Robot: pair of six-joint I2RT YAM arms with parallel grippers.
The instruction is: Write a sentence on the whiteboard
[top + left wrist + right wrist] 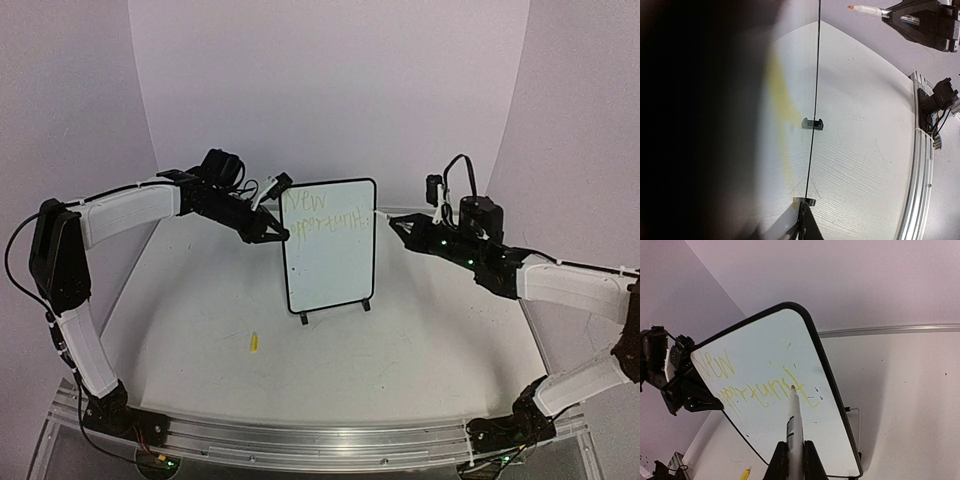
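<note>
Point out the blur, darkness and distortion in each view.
Top external: even, soft light, the sentence pale and low in contrast on the whiteboard. Left wrist: the left half is a dark, unfocused mass, and the wide lens bows the metal rail. Right wrist: writing sharp, marker close to the lens, the board's grey shadow on the table behind.
</note>
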